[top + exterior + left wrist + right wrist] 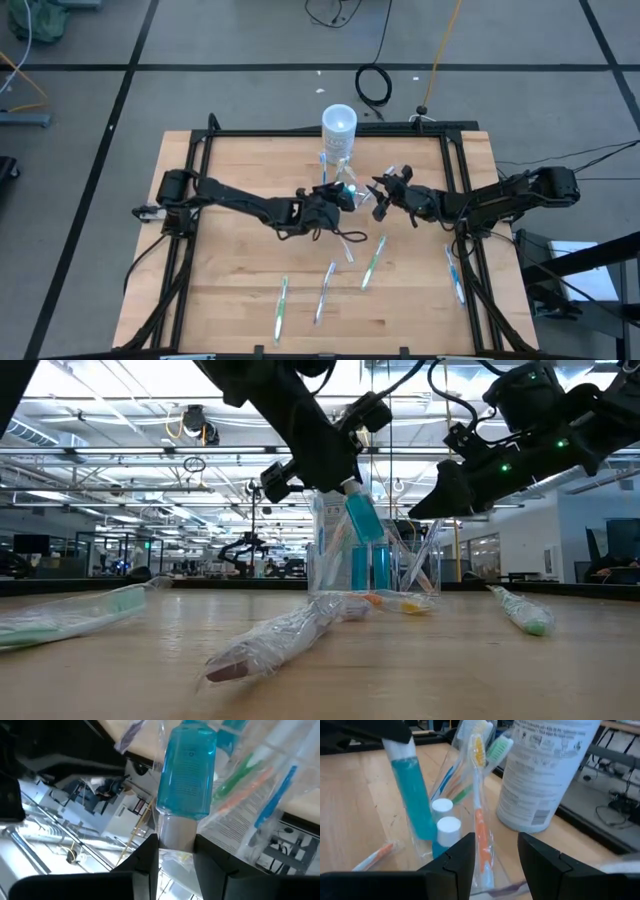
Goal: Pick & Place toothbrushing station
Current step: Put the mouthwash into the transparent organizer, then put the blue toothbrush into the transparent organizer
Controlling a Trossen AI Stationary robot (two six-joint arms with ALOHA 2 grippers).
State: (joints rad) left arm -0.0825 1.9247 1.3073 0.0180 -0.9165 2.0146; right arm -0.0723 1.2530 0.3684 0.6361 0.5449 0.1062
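Clear plastic container (372, 565): small, see-through, standing upright near the table's middle, just in front of the white cylinder (339, 124). Contents visible through its wall: 2 blue tubes with white caps (446, 820) standing cap-up, plus several wrapped toothbrushes (479, 795) leaning in it, heads up, in orange, green and blue.

Left gripper (176, 851): positioned over the container. Its fingers pinch the white cap end of a third blue tube (187, 772). In the low view this tube's long axis runs near vertical, slightly tilted, with the blue body pointing down into the container's mouth and the cap uppermost at the fingers. The tube body is translucent blue with faint print.

Right gripper (495, 852): held beside the container on the opposite side, raised off the table. Its fingers stand spread with nothing between them (the orange-handled brush seen between them lies farther off, inside the container).

Loose wrapped toothbrushes on the wooden table (230, 290): 3 lie toward the front edge (325, 292), long axes roughly front to back, slightly slanted; 1 more lies at the right side by the frame (455, 276). In the low view, 1 wrapped brush (275, 640) lies closest to the camera, handle end toward it.
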